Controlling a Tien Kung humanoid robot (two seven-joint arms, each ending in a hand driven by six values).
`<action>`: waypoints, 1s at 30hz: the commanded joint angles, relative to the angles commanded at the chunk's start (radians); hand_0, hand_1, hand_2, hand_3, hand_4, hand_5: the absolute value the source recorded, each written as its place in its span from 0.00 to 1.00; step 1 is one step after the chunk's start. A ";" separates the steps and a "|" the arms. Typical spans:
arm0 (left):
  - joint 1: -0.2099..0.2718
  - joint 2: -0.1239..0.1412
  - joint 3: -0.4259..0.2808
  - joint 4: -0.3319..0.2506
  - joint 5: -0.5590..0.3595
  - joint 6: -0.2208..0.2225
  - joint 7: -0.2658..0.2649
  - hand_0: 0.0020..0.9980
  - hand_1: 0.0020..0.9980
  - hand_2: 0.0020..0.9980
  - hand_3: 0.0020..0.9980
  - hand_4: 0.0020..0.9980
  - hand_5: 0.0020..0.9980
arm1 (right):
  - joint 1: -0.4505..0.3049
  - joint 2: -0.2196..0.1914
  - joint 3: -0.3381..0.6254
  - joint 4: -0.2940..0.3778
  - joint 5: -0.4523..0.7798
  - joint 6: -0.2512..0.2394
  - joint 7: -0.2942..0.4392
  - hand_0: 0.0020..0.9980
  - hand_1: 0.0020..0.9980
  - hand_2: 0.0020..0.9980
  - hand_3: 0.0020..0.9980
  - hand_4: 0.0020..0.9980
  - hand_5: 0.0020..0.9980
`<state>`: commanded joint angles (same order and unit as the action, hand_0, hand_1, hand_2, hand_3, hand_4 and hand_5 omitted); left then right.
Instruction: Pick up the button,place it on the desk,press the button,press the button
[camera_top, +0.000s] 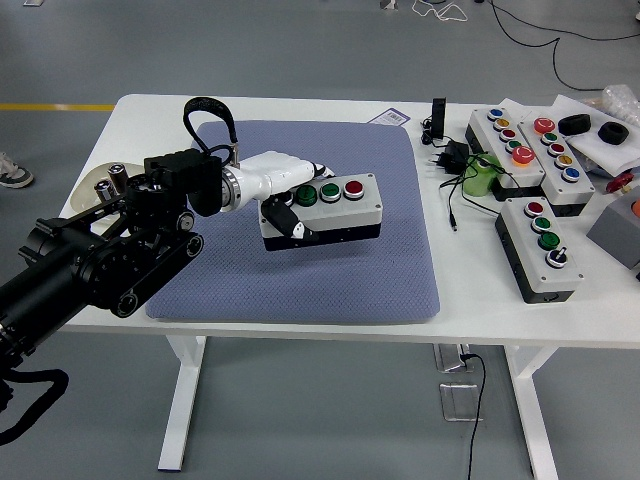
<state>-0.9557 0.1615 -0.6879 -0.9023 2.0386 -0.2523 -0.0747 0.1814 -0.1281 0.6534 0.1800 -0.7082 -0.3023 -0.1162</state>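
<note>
Fingers (290, 172) of the left hand (280, 175) clasp the button box (325, 207), held over the blue mat (340, 270) on the worktop (470, 290).

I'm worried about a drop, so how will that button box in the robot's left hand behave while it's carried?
The button box looks like a rigid shell, so it likely won't flex. The left hand grips only its left end, so the free right end may sag or twist. Its flat base should probably sit steady on the blue mat, not roll.
</note>
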 joint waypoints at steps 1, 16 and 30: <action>0.002 0.004 0.015 0.000 0.012 0.009 -0.009 0.23 0.18 0.17 0.31 0.48 0.00 | -0.001 0.000 0.000 0.000 0.001 0.000 0.000 0.65 0.56 0.60 0.64 0.25 0.25; 0.016 -0.012 0.056 0.005 0.025 -0.005 -0.042 0.25 0.20 0.18 0.32 0.47 0.00 | -0.005 0.003 -0.019 0.000 0.018 -0.002 -0.001 0.65 0.57 0.60 0.64 0.25 0.26; 0.028 -0.016 0.033 0.016 0.027 -0.049 -0.011 0.66 0.78 0.84 0.99 0.98 0.28 | -0.003 0.002 -0.018 0.000 0.023 -0.001 0.003 0.65 0.57 0.60 0.64 0.25 0.25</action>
<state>-0.9277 0.1458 -0.6548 -0.8868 2.0657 -0.3017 -0.0858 0.1779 -0.1256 0.6349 0.1800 -0.6850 -0.3031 -0.1127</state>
